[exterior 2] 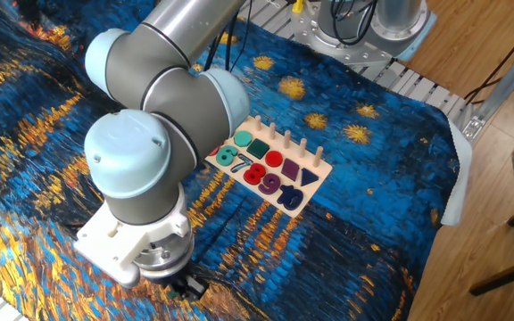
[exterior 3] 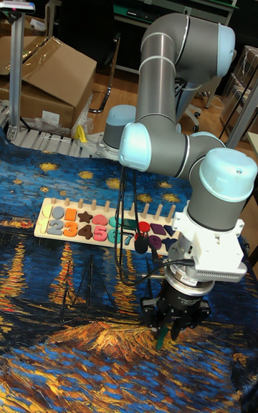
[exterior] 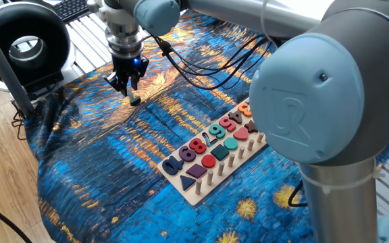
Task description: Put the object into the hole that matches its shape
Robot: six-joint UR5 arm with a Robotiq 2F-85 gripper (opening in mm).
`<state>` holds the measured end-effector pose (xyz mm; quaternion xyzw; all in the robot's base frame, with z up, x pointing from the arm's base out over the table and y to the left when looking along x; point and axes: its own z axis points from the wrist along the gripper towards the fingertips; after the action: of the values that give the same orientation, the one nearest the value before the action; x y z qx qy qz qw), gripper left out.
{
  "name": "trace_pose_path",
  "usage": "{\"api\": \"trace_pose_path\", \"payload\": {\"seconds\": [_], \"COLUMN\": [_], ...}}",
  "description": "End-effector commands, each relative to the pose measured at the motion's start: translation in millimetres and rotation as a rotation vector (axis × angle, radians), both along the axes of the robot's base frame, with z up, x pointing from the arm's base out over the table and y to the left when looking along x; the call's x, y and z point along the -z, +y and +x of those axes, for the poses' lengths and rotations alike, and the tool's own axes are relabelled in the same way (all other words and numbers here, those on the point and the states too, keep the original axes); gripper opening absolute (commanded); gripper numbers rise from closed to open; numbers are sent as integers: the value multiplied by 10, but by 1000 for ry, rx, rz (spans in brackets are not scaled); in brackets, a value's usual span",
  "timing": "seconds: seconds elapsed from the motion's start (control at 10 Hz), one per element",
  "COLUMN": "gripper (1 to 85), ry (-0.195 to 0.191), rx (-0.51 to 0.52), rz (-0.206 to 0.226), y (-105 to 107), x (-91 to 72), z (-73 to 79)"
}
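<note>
The object (exterior: 135,100), a small dark green number piece, lies on the blue patterned cloth at the far left of the table. My gripper (exterior: 127,86) points down right above it, fingers spread on either side, not touching it. In the tall fixed view the greenish piece (exterior 3: 161,337) shows between the fingers of the gripper (exterior 3: 172,328). The other fixed view shows only the gripper's tip (exterior 2: 186,287) under the wrist. The hole (exterior: 213,138) is the pale digit cut-out between the red and teal numbers on the light-wood board (exterior: 196,196), and shows again as hole (exterior 2: 240,164).
Black cables (exterior: 201,74) trail over the cloth between the gripper and the board (exterior 2: 320,167). A black ring-shaped device (exterior: 26,40) stands off the table's left corner. The arm's large grey and blue joints (exterior: 316,88) fill the right foreground. A cardboard box (exterior 3: 46,72) sits behind the table.
</note>
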<state>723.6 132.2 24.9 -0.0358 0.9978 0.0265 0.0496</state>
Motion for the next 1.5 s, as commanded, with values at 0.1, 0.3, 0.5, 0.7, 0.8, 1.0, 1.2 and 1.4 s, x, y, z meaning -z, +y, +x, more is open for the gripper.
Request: {"api": "trace_pose_path", "payload": {"seconds": [0.1, 0.3, 0.5, 0.7, 0.8, 1.0, 1.2, 1.4], "gripper": [373, 363, 360, 360, 357, 330, 270, 113], "ry": [-3, -14, -17, -19, -19, -9, 9, 26], "rx": [22, 23, 23, 28, 26, 27, 37, 66], "rz": [12, 3, 6, 7, 8, 2, 0, -6], "y": [11, -16, -27, -10, -21, -60, -66, -59], "x": [-14, 69, 162, 189, 205, 231, 230, 211], "z": [17, 86, 125, 133, 132, 105, 56, 18]}}
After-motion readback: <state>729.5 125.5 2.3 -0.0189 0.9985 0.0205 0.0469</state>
